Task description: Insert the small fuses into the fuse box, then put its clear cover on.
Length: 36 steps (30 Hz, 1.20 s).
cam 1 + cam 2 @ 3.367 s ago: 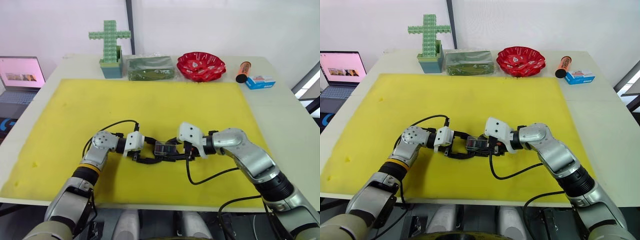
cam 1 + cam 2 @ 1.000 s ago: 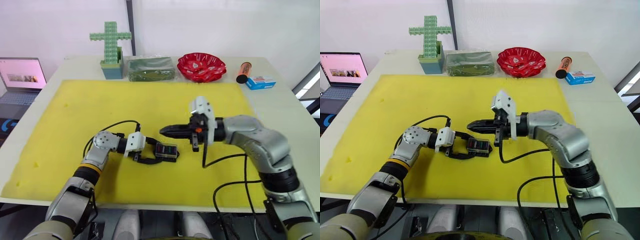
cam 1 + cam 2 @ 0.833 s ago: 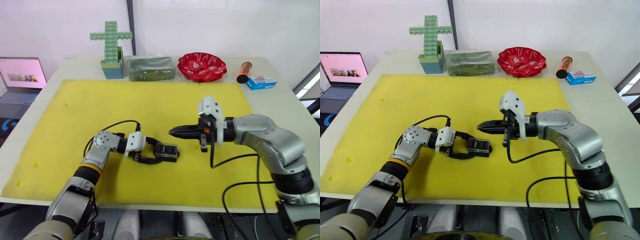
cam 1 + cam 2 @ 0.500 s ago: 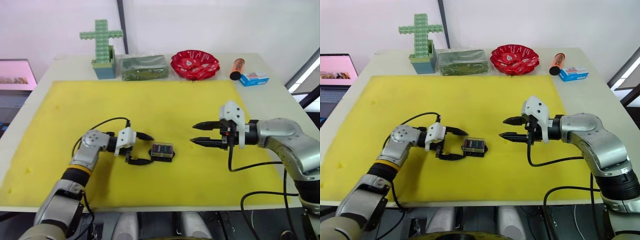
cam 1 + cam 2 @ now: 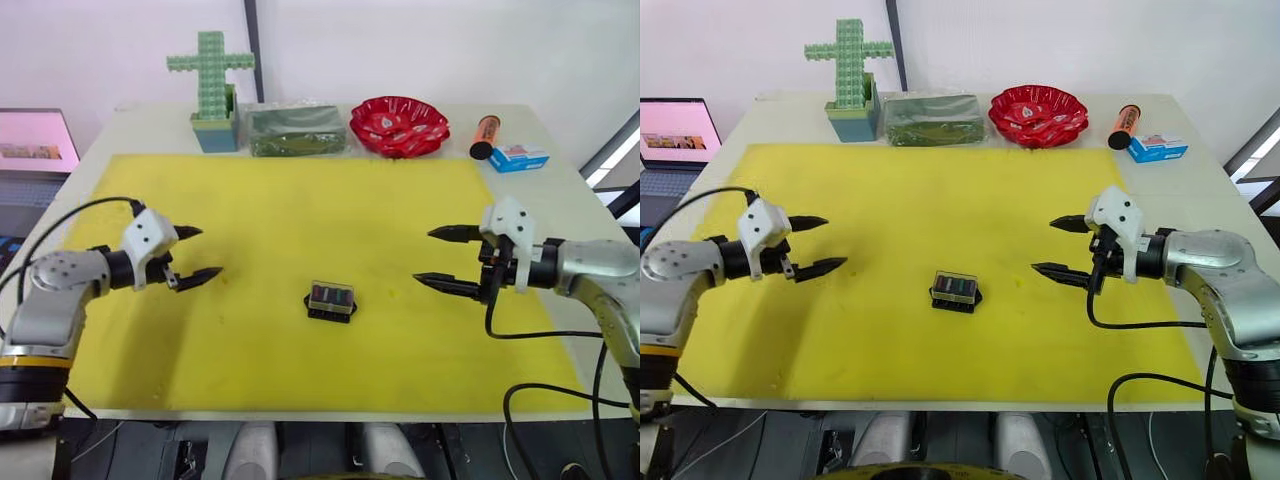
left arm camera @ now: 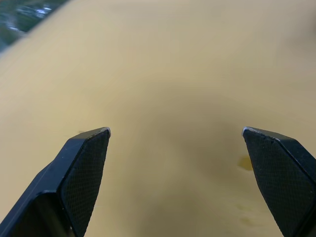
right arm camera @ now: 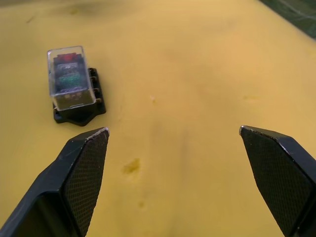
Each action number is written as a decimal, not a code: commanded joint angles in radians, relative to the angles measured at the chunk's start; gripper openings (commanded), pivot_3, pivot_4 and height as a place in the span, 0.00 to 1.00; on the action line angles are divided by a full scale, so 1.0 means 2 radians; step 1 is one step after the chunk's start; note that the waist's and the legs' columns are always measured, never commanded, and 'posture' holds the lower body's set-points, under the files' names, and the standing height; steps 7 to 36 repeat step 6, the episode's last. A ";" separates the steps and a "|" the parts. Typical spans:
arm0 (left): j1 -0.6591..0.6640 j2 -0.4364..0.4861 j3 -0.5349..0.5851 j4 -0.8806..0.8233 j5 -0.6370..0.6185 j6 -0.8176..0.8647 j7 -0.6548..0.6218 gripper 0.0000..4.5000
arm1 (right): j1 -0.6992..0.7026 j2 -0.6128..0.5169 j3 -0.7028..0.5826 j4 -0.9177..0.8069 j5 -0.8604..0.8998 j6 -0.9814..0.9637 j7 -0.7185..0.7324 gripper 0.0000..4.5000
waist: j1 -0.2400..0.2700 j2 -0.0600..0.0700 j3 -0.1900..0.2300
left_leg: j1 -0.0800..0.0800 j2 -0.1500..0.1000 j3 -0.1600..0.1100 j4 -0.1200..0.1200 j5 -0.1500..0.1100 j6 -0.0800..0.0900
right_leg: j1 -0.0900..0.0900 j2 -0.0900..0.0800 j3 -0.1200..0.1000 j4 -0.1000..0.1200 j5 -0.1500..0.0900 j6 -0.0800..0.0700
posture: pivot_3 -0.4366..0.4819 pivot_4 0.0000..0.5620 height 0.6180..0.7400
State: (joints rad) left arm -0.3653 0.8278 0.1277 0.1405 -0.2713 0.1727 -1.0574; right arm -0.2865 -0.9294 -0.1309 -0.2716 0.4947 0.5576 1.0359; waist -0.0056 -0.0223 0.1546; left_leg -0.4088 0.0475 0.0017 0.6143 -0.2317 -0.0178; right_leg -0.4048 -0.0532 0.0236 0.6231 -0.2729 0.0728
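The black fuse box sits alone on the yellow mat, near its middle. The clear cover is seated on top of it. Red and green small fuses show through the cover, in the box's slots. My left gripper hovers open well to the left of the box, with nothing between its fingers. Over on the other side, my right gripper is also open and empty, pointing towards the box from some distance.
Along the table's far edge stand a green block cross in a teal holder, a green packet, a red bowl, an orange tube and a blue-and-white carton. A laptop is off the table's left side.
Both grippers have drawn away from the fuse box, the left far to the left and the right further to the right. The left let go of the box about half a second ago.
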 commanded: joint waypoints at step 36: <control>-0.015 0.019 0.015 0.027 0.002 -0.016 0.001 1.00 | 0.001 -0.007 -0.013 -0.005 -0.003 -0.008 0.000 1.00 | -0.003 0.000 0.000 | 0.000 0.000 0.000 -0.001 0.000 0.000 | 0.000 0.002 0.000 -0.001 0.000 0.001 | 0.48 0.27 1.00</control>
